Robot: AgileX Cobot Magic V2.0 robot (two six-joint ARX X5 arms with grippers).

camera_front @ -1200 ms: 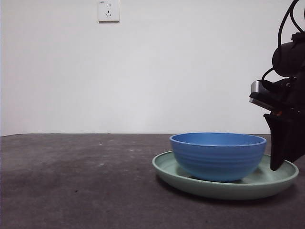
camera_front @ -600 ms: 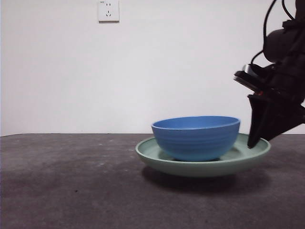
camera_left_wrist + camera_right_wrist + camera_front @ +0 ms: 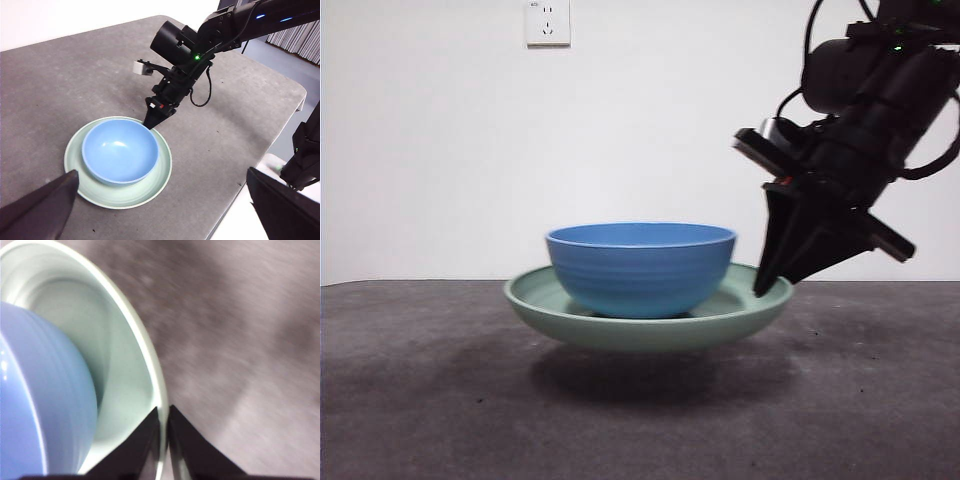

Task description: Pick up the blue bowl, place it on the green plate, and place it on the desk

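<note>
The blue bowl sits inside the green plate. My right gripper is shut on the plate's right rim and holds plate and bowl a little above the desk, with a shadow beneath. In the right wrist view the jaws pinch the plate's rim beside the bowl. In the left wrist view the bowl rests in the plate, the right gripper grips its far rim, and my left gripper is open, high above the desk.
A white wall socket is on the wall behind. The desk's edge lies beyond the right arm in the left wrist view, with another black device past it.
The right gripper has lifted the plate with the bowl off the desk and carried it to the left across the front view.
</note>
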